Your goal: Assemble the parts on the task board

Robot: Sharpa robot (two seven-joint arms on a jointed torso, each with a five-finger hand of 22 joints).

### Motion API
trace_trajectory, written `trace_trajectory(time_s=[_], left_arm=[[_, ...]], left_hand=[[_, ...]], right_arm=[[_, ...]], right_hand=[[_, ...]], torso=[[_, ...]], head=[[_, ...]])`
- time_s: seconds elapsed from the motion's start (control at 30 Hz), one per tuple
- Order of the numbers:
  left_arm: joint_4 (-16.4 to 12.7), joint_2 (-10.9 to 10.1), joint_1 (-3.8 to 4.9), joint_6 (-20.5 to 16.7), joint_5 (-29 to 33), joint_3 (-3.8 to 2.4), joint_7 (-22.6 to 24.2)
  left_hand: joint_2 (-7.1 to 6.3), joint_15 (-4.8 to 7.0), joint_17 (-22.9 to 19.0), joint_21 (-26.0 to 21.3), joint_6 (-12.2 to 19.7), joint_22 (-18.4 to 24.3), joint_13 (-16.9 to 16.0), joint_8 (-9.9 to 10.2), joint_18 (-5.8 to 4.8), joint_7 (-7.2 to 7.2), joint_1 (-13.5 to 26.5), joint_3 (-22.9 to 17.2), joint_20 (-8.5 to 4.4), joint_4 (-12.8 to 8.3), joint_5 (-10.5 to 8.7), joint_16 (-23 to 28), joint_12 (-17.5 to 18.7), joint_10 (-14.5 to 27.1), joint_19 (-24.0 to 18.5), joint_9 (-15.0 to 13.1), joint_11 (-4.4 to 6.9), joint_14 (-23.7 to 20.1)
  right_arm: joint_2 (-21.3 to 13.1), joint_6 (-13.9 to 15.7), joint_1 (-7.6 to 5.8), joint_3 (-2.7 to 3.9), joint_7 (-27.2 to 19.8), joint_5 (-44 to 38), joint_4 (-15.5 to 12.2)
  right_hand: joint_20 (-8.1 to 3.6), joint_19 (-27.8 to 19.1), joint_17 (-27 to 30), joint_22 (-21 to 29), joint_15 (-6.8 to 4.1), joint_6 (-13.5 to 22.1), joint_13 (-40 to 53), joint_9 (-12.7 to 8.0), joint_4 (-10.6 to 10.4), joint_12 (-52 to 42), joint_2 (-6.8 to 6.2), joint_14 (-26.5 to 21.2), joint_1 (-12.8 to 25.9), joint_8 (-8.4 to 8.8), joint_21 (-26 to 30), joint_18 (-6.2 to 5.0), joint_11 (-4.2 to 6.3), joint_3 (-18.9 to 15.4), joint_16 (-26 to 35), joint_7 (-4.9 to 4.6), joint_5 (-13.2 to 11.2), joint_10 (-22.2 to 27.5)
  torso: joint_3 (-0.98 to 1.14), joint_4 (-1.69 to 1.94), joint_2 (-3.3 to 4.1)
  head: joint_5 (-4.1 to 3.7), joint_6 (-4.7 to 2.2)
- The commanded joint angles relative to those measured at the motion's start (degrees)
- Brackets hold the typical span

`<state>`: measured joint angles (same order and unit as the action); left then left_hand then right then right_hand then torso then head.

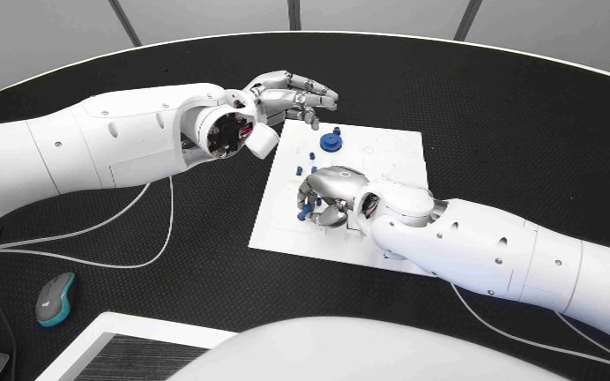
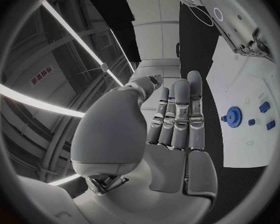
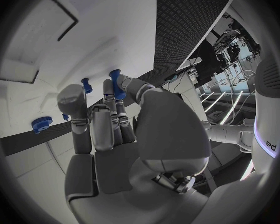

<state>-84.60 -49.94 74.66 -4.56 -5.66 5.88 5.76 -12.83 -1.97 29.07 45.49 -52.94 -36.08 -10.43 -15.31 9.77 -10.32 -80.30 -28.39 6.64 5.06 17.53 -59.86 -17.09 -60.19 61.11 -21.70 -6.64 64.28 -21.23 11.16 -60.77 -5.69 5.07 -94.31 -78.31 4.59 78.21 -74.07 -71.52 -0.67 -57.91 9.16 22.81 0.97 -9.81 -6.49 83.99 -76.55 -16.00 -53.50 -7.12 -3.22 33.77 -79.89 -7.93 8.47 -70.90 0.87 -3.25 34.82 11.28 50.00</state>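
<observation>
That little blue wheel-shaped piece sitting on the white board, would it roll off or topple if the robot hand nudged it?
Probably not roll: the blue wheel-shaped piece seems to lie flat on the white board, so a nudge would likely slide it. It looks like small, rigid plastic, so likely light. Its toothed-looking rim may aid grip.

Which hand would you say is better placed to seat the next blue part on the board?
The right hand: it is over the task board pinching a blue part. The left hand hovers empty beyond its edge.

Lab: test table [image 1: 509, 90], robot rigs [image 3: 230, 47]
</observation>
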Motion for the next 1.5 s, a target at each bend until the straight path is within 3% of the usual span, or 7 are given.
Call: trace_trajectory(time_s=[0.03, 0.67, 0.77, 0.87, 1.0, 1.2, 1.5], left_arm=[[0.0, 0.0, 0.0, 0.0, 0.0, 0.0, 0.0], [-0.1, -0.1, 0.02, 0.0, 0.0, 0.0, -0.1], [-0.1, -0.1, 0.03, 0.1, 0.0, 0.0, -0.1], [-0.1, 0.0, 0.03, 0.1, 0.0, 0.0, -0.1], [-0.1, -0.1, 0.03, 0.0, 0.0, 0.0, -0.1], [-0.1, -0.1, 0.03, -0.1, 0.0, 0.0, 0.0], [-0.1, -0.2, 0.03, -0.1, 0.0, 0.0, 0.0]], left_hand=[[0.33, 0.07, 0.0, -0.3, 0.3, 0.1, 0.1, -0.3, 0.78, -0.15, -0.2, 0.4, 0.15, 0.0, 0.11, 0.1, -0.2, 0.5, -0.1, 0.0, 0.1, -0.3], [0.33, 0.07, 0.0, -0.3, 0.3, 0.1, 0.1, -0.3, 0.78, -0.15, -0.2, 0.4, 0.15, 0.0, 0.11, 0.1, -0.2, 0.5, -0.1, 0.0, 0.1, -0.3], [0.33, 0.07, 0.0, -0.3, 0.3, 0.1, 0.1, -0.3, 0.78, -0.15, -0.2, 0.4, 0.15, 0.0, 0.11, 0.1, -0.2, 0.5, -0.1, 0.0, 0.1, -0.3], [0.33, 0.07, 0.0, -0.3, 0.3, 0.1, 0.1, -0.3, 0.78, -0.15, -0.2, 0.4, 0.15, 0.0, 0.11, 0.1, -0.2, 0.5, -0.1, 0.0, 0.1, -0.3], [0.33, 0.07, 0.0, -0.3, 0.3, 0.1, 0.1, -0.3, 0.78, -0.15, -0.2, 0.4, 0.15, 0.0, 0.11, 0.1, -0.2, 0.5, -0.1, 0.0, 0.1, -0.3], [0.33, 0.07, 0.0, -0.3, 0.3, 0.1, 0.1, -0.3, 0.78, -0.15, -0.2, 0.4, 0.15, 0.0, 0.11, 0.1, -0.2, 0.5, -0.1, 0.0, 0.1, -0.3], [0.33, 0.07, 0.0, -0.3, 0.3, 0.1, 0.1, -0.3, 0.78, -0.15, -0.2, 0.4, 0.15, 0.0, 0.11, 0.1, -0.2, 0.5, -0.1, 0.0, 0.1, -0.3]], right_arm=[[0.1, 0.0, 0.0, 0.0, 0.0, 0.0, 0.0], [0.7, -0.5, 0.01, -0.01, -0.1, 0.0, 0.6], [0.8, -0.1, 0.01, -0.01, -0.3, 0.0, 0.7], [0.8, 0.0, 0.01, -0.01, -0.5, 0.0, 0.7], [0.7, 0.6, 0.01, -0.01, -0.7, 0.0, 0.8], [0.6, 1.3, 0.01, -0.01, -1.0, 0.0, 0.7], [0.0, 1.9, 0.01, -0.02, -1.2, 0.0, -0.1]], right_hand=[[0.11, -0.1, 0.0, 0.0, -0.35, -0.4, 0.1, 0.2, 0.0, 0.3, 0.61, 2.8, 0.2, -0.28, -0.1, 0.41, -0.31, 0.0, -0.3, 0.17, 0.1, -0.2], [0.21, -0.4, 0.5, 0.2, -0.23, 0.3, 0.3, 0.3, 0.0, 0.8, -0.05, 2.7, 0.8, 0.04, 0.7, 0.29, -0.49, -0.4, 0.0, -0.03, -0.2, 0.3], [0.9, -0.6, 0.4, 0.4, 1.03, 4.0, -0.2, -0.6, -0.6, 3.3, -1.4, 2.7, 2.1, 2.36, 1.2, 0.41, -2.04, -0.6, -0.1, -1.7, 0.1, 4.4], [1.57, -0.7, 0.4, 0.4, 1.77, 5.2, -0.6, -1.0, -0.8, 4.8, -2.29, 2.6, 2.6, 3.3, 1.6, 0.4, -3.01, -0.5, -0.2, -2.29, 0.2, 7.1], [2.21, -1.4, 1.0, 1.3, 2.36, 6.9, -1.2, -1.6, -1.0, 5.9, -3.79, 2.4, 3.3, 4.61, 3.6, 0.04, -3.62, -1.1, 0.1, -2.5, 0.0, 10.1], [2.48, -2.7, 2.5, 2.8, 2.34, 8.2, -1.5, -2.0, -1.0, 5.9, -4.98, 1.9, 3.6, 5.66, 6.8, -0.6, -3.56, -2.2, 1.0, -2.26, -0.1, 12.4], [2.62, -3.7, 4.6, 4.5, 2.4, 8.7, -1.8, -2.2, -1.1, 5.7, -5.25, 1.2, 3.6, 6.18, 10.1, -1.13, -3.64, -3.1, 2.5, -2.24, 0.0, 14.2]], torso=[[0.01, 0.01, 0.0], [-0.03, 0.03, -0.01], [-0.01, -0.01, -0.01], [-0.01, 0.01, -0.02], [0.01, 0.01, -0.01], [0.03, 0.02, -0.02], [0.05, 0.04, 0.01]], head=[[-0.05, 0.0], [0.12, 0.0], [0.12, 0.0], [0.15, 0.0], [0.11, 0.0], [0.09, 0.0], [-0.11, 0.0]])
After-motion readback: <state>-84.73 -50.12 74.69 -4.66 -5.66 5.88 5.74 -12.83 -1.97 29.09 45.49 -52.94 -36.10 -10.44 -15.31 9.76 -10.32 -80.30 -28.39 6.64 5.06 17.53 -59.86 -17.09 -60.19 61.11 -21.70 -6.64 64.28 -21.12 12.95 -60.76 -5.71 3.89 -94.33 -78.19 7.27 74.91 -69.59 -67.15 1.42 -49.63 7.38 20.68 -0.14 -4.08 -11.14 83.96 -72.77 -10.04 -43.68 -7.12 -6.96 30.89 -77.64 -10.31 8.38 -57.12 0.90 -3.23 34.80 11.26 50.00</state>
